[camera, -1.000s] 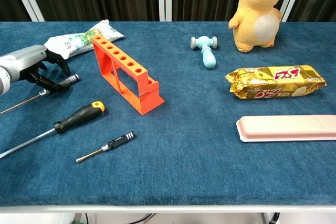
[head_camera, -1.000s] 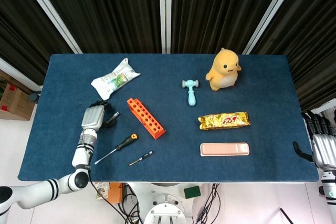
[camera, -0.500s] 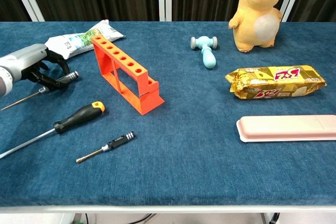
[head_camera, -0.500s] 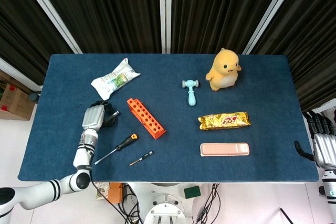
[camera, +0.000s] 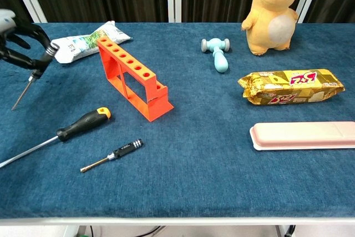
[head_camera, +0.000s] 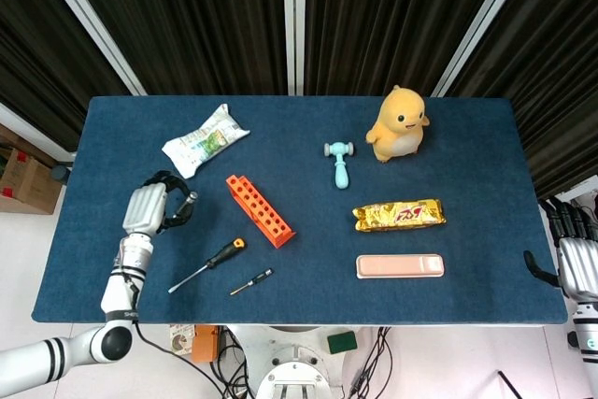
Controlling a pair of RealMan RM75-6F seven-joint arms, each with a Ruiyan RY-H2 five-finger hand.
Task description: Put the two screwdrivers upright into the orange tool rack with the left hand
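My left hand (head_camera: 148, 207) (camera: 16, 40) is raised at the table's left side and grips a thin silver-handled screwdriver (camera: 49, 51), which slants with its tip down and to the left. The orange tool rack (head_camera: 259, 210) (camera: 130, 76) stands to the hand's right, its row of holes empty. A black screwdriver with an orange cap (head_camera: 210, 263) (camera: 83, 123) and a small black screwdriver (head_camera: 252, 280) (camera: 113, 154) lie flat in front of the rack. Off the table's right edge, my right hand (head_camera: 577, 263) holds nothing.
A white snack bag (head_camera: 206, 140) (camera: 83, 40) lies behind the rack. A blue toy hammer (head_camera: 338, 161), a yellow plush (head_camera: 399, 123), a gold packet (head_camera: 399, 215) and a pink case (head_camera: 400, 265) occupy the right half.
My left hand has lifted the thin screwdriver off the cloth. The screwdriver now slants tip down. The right hand has not moved.
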